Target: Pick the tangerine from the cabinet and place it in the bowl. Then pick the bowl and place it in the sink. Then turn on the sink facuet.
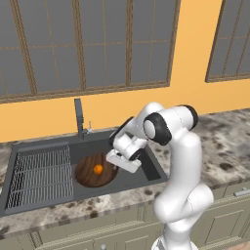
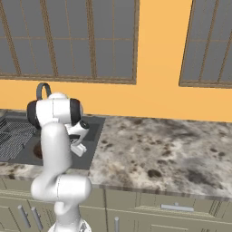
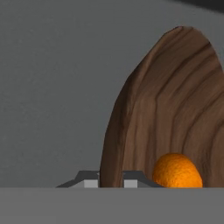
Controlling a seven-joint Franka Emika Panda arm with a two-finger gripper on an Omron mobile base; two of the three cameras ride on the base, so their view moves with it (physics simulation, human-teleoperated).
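The dark brown wooden bowl [image 1: 88,172] sits low inside the dark grey sink [image 1: 154,169], right of the ribbed rack. The small orange tangerine [image 1: 98,169] lies inside it. My gripper [image 1: 114,165] reaches down to the bowl's right rim. In the hand view the bowl [image 3: 175,109] rises edge-on, its rim caught between my two fingertips [image 3: 89,183], with the tangerine [image 3: 177,171] just inside. The gripper [image 3: 110,183] is shut on that rim. The slim dark faucet [image 1: 78,117] stands upright behind the basin. The cabinet is in view below the counter.
A ribbed wire draining rack [image 1: 39,176] fills the sink's left part. Speckled stone counter [image 2: 163,149] stretches to the right of the sink [image 2: 93,136]. Windows and an orange wall stand behind. My own arm [image 2: 54,149] blocks much of the basin in the right base view.
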